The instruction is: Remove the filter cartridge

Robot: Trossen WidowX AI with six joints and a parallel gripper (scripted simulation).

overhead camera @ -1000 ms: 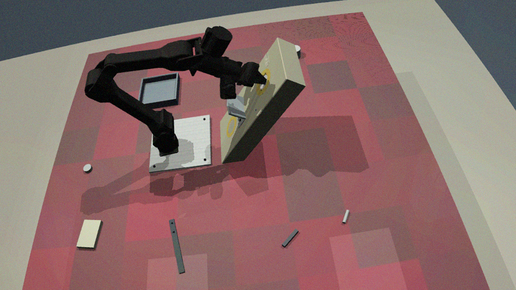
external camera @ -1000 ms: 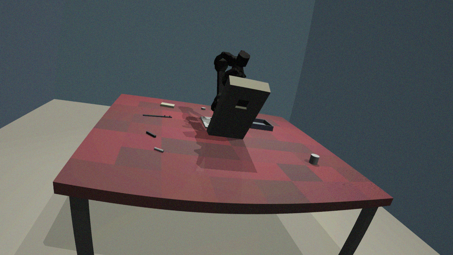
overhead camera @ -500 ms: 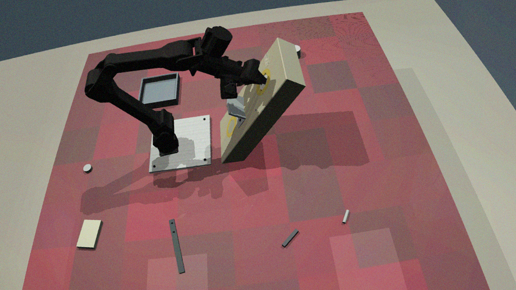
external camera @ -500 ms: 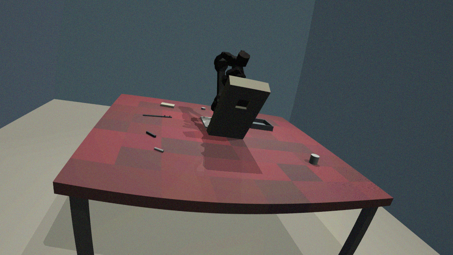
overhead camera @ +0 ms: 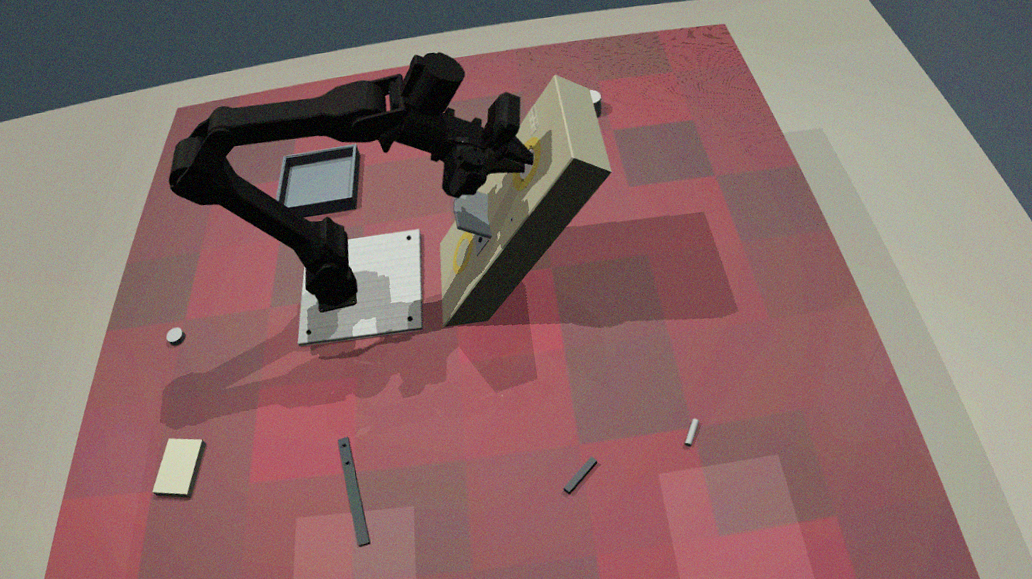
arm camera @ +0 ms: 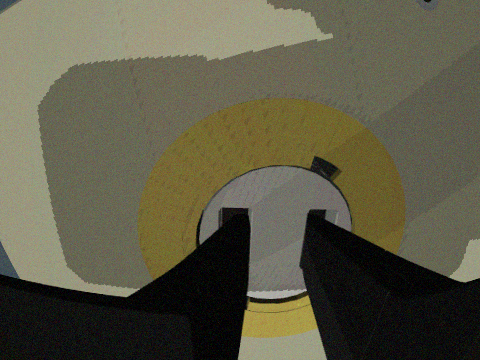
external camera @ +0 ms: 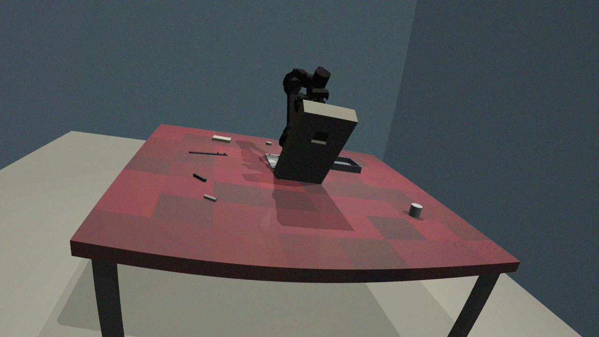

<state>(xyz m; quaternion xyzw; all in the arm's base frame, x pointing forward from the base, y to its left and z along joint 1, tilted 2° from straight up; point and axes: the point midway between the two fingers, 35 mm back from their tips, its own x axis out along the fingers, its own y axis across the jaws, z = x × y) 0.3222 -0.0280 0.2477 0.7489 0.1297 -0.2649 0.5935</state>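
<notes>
The round grey filter cartridge (arm camera: 276, 243) sits in the tilted beige service panel (overhead camera: 560, 123) (external camera: 310, 146) (arm camera: 134, 40), inside a yellow ring (arm camera: 194, 167) (overhead camera: 542, 149). A dark notch (arm camera: 326, 167) sits at the cartridge's upper right rim. My gripper (arm camera: 273, 228) (overhead camera: 524, 158) is pressed against the panel face. Each black fingertip sits in one of the two narrow slots, and the fingers are shut on the strip of cartridge between them. The dark-rimmed tray (overhead camera: 315, 154) (external camera: 349, 165) lies on the table left of the panel. In the exterior view the panel hides the gripper.
A grey block (overhead camera: 473, 214) and a second yellow ring (overhead camera: 458, 252) are lower on the panel. The arm stands on a white base plate (overhead camera: 385, 260). A cream slab (overhead camera: 178, 466), a long grey bar (overhead camera: 353, 491), a short bar (overhead camera: 580, 475), a white peg (overhead camera: 691, 432), a disc (overhead camera: 174, 335) and a small cylinder (external camera: 415, 209) lie around.
</notes>
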